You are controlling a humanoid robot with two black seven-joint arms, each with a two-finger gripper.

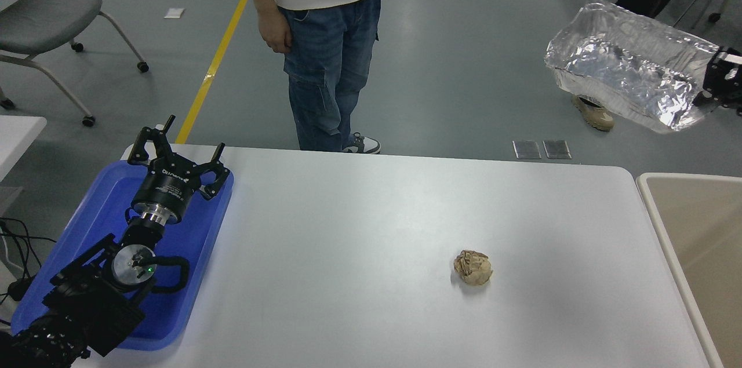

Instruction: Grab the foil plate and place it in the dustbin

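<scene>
Grey floor lies beyond a white desk (359,229), where a person (324,37) stands at the far side. At the right edge, the right claw (710,81) is clenched on the near end of the foil plate (629,69), which hangs high, tilted, stretching left from the claw. The dustbin (693,240) sits below and nearer than the claw, beside the desk's right end. To do this well, I judge the claw should carry the plate back and down until it is wholly over the bin's mouth, then let go low, since light foil may drift. A paper ball (473,268) lies well down-left. The left claw (174,156) rests parked, fingers spread, over a blue tray (93,223).
</scene>
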